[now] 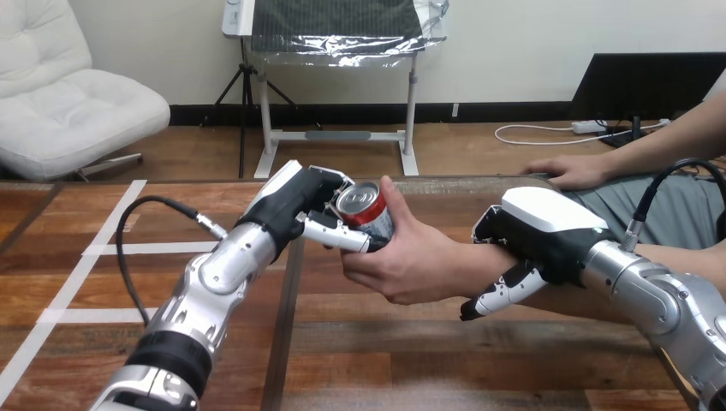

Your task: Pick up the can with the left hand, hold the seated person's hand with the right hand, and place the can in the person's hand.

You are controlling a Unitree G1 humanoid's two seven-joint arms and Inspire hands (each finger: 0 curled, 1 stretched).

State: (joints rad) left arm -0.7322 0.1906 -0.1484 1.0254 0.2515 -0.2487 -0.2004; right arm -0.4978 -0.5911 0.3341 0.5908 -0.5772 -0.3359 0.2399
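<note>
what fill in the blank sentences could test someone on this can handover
The left hand and the person's hand both grip the red ____. The right hand is curled round the person's ____. The person's other hand rests on the ____.
Missing: can; wrist; table.

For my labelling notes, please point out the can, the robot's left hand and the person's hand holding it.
can (pixel 370 216), head view, its red side.
left hand (pixel 281 185), head view, its white back shell.
person's hand (pixel 413 261), head view, below the thumb.
</note>
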